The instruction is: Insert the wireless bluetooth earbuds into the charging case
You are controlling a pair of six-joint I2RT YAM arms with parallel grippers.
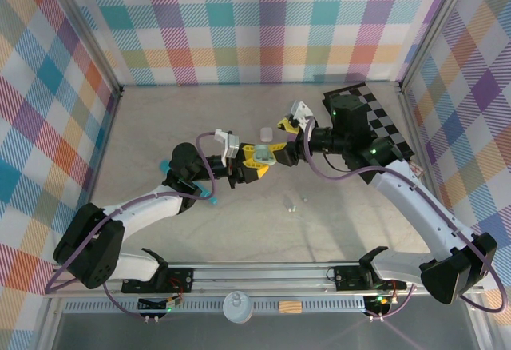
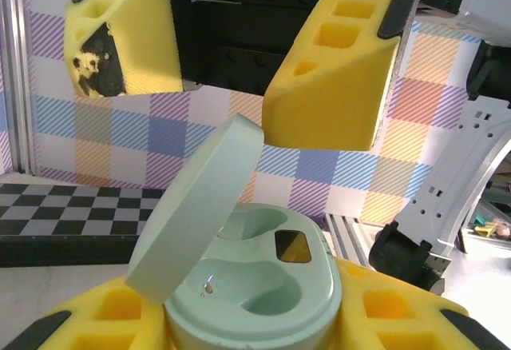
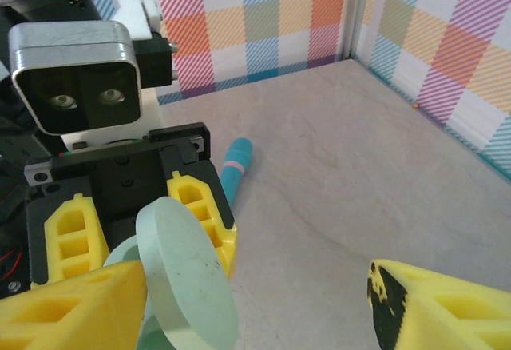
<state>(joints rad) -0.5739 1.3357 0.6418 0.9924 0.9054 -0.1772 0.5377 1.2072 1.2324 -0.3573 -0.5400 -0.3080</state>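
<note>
Two tiny earbuds (image 1: 287, 203) lie on the table (image 1: 160, 118) near the open case (image 2: 263, 286) clamped in the left gripper (image 1: 254, 158), the right gripper (image 2: 231, 54) spread wide and empty; we judge them light, slippery, best pinched across the bud.

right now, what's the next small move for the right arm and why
Probably keep the right gripper up at the case and push the raised lid further open with its finger. Its jaws are open and empty, while the left gripper holds the charging case with its lid up and both wells empty.
</note>
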